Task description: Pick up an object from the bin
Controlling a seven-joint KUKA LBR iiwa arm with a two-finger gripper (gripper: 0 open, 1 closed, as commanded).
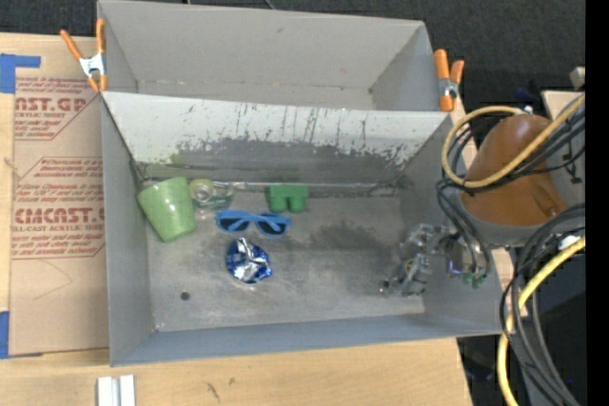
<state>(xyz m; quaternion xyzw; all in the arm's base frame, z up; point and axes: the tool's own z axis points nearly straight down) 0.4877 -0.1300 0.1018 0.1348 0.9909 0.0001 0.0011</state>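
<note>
Hand (411, 273) in bin (314, 298) right; green cup (168, 208), sunglasses (252, 222) left.

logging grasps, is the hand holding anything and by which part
Nothing seems held: the hand is over bare floor at the right of the bin, apart from the blue sunglasses.

Shot from above and slightly to one side, looking down into the bin (266, 52), near enough to frame all four walls, arm (514, 176) at right.
</note>
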